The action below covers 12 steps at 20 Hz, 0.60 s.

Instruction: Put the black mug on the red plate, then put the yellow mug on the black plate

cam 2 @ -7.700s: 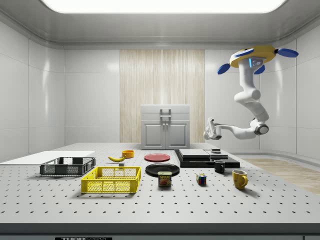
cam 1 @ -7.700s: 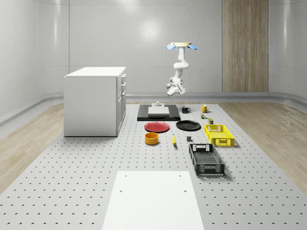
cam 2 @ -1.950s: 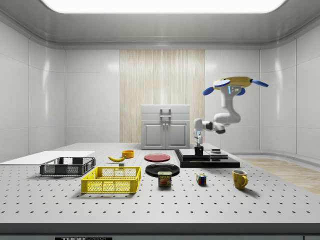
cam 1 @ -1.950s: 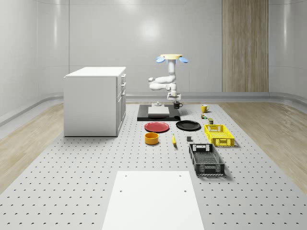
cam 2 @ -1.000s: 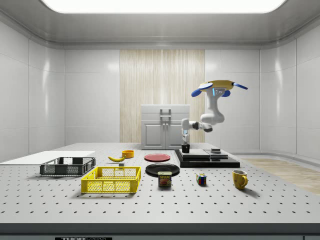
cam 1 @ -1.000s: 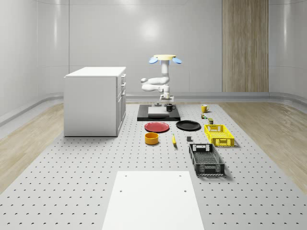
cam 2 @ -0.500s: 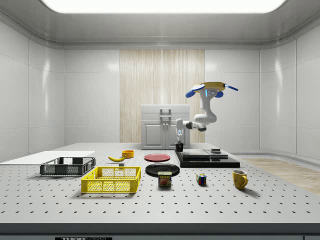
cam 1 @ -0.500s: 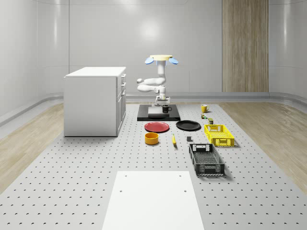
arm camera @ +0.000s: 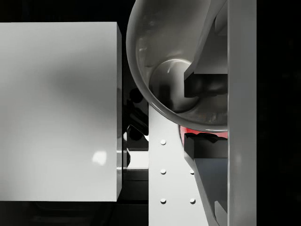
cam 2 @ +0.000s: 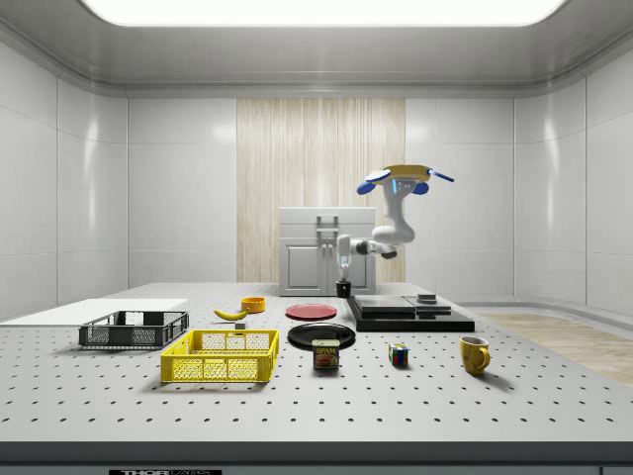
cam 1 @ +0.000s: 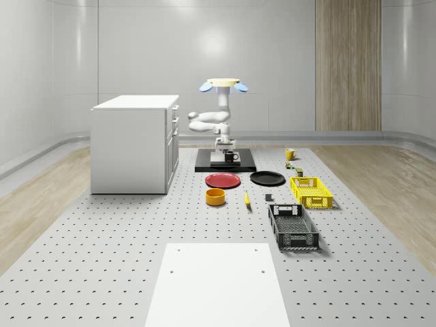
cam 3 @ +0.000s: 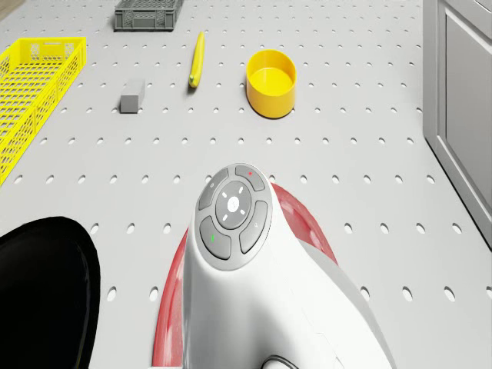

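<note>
The black mug (cam 1: 230, 157) (cam 2: 343, 289) hangs in the air at the black platform's (cam 1: 225, 165) near edge, just short of the red plate (cam 1: 223, 180) (cam 2: 311, 311). My gripper (cam 1: 225, 147) (cam 2: 343, 271) points straight down and is shut on the mug's rim. In the wrist view, one finger (arm camera: 203, 85) is inside the mug (arm camera: 155, 56) and the other outside, with a sliver of the red plate (arm camera: 187, 130) below. The drone (cam 1: 223, 84) hovers over the platform. The yellow mug (cam 1: 290, 154) (cam 2: 474, 353) stands on the table. The black plate (cam 1: 267, 178) (cam 2: 320, 334) lies beside the red plate.
A white cabinet (cam 1: 135, 143) stands at the whole-scene view's left. In front of the plates lie a yellow bowl (cam 1: 215, 197), a banana (cam 1: 246, 199), a grey block (cam 3: 132, 96), a yellow basket (cam 1: 311, 191) and a black crate (cam 1: 293, 227). A can (cam 2: 326, 354) and cube (cam 2: 398, 354) sit near the yellow mug.
The drone and arm have carried the black mug toward the whole-scene view's left and nearer the red plate. The mug has stayed in the shut gripper.
</note>
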Tool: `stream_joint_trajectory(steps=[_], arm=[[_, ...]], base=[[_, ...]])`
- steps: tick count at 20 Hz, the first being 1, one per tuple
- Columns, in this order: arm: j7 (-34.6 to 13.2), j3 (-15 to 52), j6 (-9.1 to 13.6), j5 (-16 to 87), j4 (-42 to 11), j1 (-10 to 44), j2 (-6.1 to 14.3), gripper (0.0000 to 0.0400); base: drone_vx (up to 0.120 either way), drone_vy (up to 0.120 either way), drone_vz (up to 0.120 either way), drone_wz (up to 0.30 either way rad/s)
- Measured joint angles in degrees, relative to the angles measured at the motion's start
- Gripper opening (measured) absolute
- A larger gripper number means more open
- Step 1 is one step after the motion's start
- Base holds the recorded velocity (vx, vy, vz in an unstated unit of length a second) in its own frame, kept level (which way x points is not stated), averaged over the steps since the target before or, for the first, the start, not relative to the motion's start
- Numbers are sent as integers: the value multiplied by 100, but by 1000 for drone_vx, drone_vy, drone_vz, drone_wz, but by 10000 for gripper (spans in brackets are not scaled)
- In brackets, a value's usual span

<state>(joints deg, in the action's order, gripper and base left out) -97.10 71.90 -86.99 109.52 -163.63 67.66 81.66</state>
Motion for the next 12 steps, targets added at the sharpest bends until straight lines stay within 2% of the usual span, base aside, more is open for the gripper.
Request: stream_joint_trajectory(steps=[4,11,12], arm=[[-8,6,-28,-13,2,10,29,110],[-22,15,-73,-35,5,27,78,110],[-24,16,-79,-38,6,30,84,110]], base=[[120,-120,0,0],[120,0,0,0],[120,0,-120,0]])
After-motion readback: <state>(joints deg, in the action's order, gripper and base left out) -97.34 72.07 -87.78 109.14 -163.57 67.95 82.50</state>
